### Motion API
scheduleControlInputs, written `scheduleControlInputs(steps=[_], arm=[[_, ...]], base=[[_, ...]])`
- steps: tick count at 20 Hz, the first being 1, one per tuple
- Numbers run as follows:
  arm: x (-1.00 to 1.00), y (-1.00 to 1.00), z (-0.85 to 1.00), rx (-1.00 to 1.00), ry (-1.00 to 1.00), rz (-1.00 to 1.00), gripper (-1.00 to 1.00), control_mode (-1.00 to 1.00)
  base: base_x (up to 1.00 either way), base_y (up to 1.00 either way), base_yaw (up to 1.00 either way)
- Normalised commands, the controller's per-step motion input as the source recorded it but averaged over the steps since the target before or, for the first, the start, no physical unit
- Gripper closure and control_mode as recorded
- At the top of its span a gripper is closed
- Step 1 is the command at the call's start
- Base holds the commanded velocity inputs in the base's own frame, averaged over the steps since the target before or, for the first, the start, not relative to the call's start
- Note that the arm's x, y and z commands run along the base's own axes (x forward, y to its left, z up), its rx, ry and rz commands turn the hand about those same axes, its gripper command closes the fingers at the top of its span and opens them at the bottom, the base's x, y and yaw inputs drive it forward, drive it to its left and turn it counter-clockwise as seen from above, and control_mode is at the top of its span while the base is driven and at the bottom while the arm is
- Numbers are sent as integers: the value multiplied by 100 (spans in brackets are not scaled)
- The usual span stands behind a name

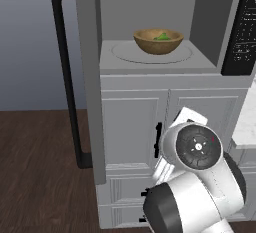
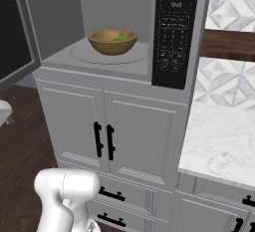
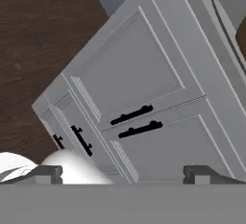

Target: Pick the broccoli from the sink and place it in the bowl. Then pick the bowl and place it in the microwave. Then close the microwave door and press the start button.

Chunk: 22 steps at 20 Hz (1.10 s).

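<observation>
1. One broccoli (image 1: 162,37) floret lies inside the bowl (image 1: 158,42), showing as a small green patch just above the rim; its stem is hidden by the bowl wall.
2. Bowl placement: it sits upright on the round turntable (image 1: 125,53) near the middle of the microwave (image 2: 64,22) cavity. Judgement: the first two stages of the task appear complete, and the central seat leaves the opening clear for the door.
3. Microwave door (image 1: 89,77): it stands swung wide open to the left, its long black bar handle (image 1: 67,82) facing outward. In the right base view only a dark slice of its window is seen at the left edge. Judgement: closing it is the step in hand.
4. Button panel (image 2: 174,32): black, to the right of the cavity. Its markings are too small to read, so the start button cannot be singled out.
5. Claw (image 3: 122,174): its two dark tips stand wide apart in the hand view, with nothing between them; it grips nothing. It points at the white cabinet doors (image 3: 144,103) below the microwave, well short of the door. Judgement: the arm is held low and clear of the cavity.
6. Surroundings: a marble tabletop (image 2: 224,136) lies to the right, cut off at the frame; a dark wooden floor (image 1: 40,177) lies to the left.
</observation>
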Motion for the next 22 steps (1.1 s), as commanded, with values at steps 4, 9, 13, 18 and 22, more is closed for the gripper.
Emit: scheduleControlInputs(steps=[4, 9, 13, 18, 22], arm=[[-69, 39, -2, -20, -13, 16, -100, -100], [-81, 37, -10, -18, -17, 15, -100, -100], [-48, 84, -43, -30, -14, 12, -100, -100], [-66, 77, -9, -31, -23, 10, -100, -100], [-17, 99, -31, -37, -9, 5, -100, -100]], base=[[0, 0, 0], [0, 0, 0], [0, 0, 0], [0, 0, 0], [0, 0, 0]])
